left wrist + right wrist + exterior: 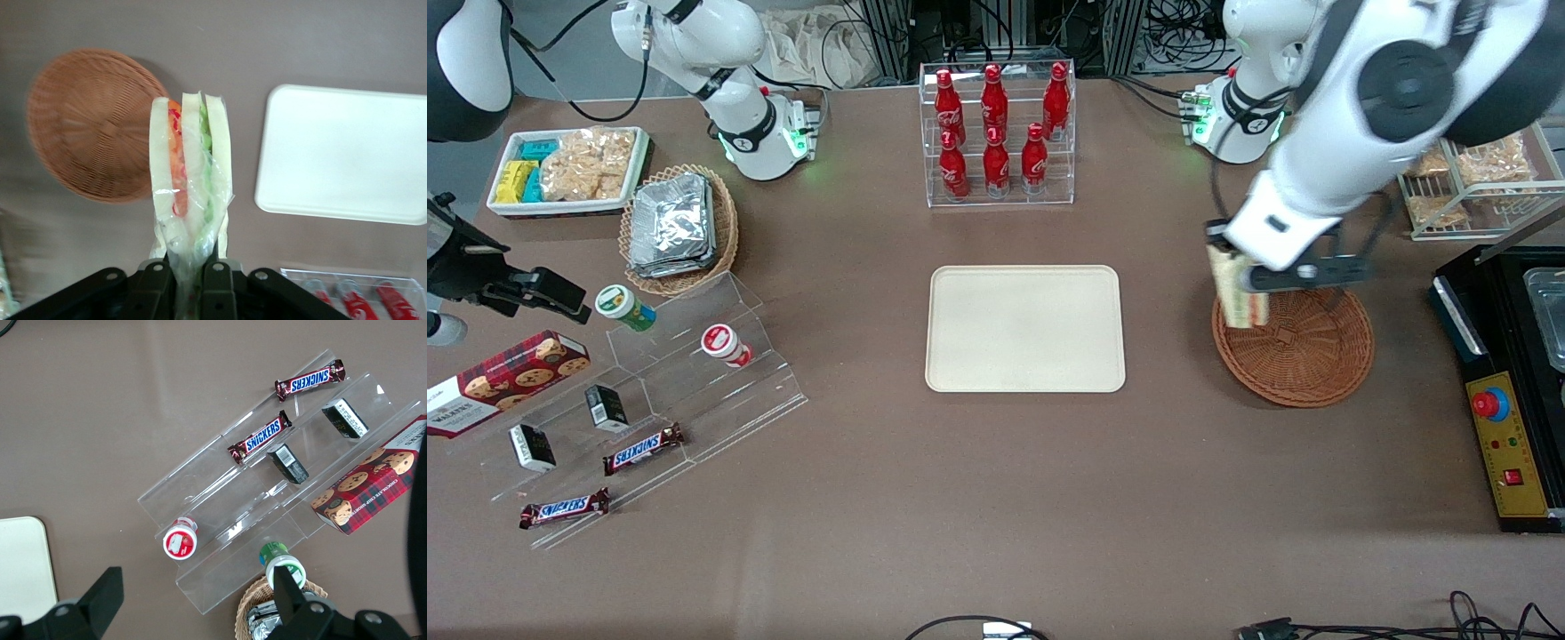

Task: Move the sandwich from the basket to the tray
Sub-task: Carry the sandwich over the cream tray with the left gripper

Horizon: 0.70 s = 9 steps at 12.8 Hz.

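Observation:
The sandwich [1240, 289], pale bread with green and red-orange filling in clear wrap, hangs in the air held by my left gripper [1232, 258], which is shut on the wrap's end. In the left wrist view the sandwich [190, 173] sticks out from between the black fingers [217, 283]. It hangs over the tray-side rim of the round reddish-brown basket [1303, 351], which holds nothing else. That basket [90, 123] shows below in the wrist view too. The cream tray [1024, 329] lies bare at the table's middle, beside the basket; the same tray [343, 153] appears in the wrist view.
A clear rack of red bottles [996, 133] stands farther from the front camera than the tray. A black control box [1507, 382] sits at the working arm's end. Toward the parked arm's end are an oval basket of foil packets [678, 227] and a clear stepped stand with snacks [649, 400].

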Motion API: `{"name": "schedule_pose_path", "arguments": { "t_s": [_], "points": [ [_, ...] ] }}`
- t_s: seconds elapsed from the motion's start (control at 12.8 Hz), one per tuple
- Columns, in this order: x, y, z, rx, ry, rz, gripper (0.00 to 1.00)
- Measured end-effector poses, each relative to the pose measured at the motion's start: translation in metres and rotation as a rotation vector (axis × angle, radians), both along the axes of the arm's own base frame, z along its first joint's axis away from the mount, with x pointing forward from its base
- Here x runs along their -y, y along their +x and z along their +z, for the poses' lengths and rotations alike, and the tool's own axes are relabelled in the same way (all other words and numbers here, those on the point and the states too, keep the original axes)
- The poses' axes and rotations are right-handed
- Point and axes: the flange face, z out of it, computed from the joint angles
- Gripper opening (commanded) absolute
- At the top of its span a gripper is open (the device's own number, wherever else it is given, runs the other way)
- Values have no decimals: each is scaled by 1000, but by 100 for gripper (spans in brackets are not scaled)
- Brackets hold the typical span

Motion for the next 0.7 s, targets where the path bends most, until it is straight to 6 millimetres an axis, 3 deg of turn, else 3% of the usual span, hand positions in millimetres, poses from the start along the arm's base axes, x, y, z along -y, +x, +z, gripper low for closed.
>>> {"name": "schedule_pose_path", "arguments": {
  "t_s": [0.16,0.31,0.55,0.7],
  "points": [
    [55,-11,-21,-4,-24,-13,0],
    [93,-20,-38,-10,-52,-49,0],
    [111,-20,-69,-25,-69,-70,0],
    [115,-22,-108,-21,-79,-70,0]
  ]
}}
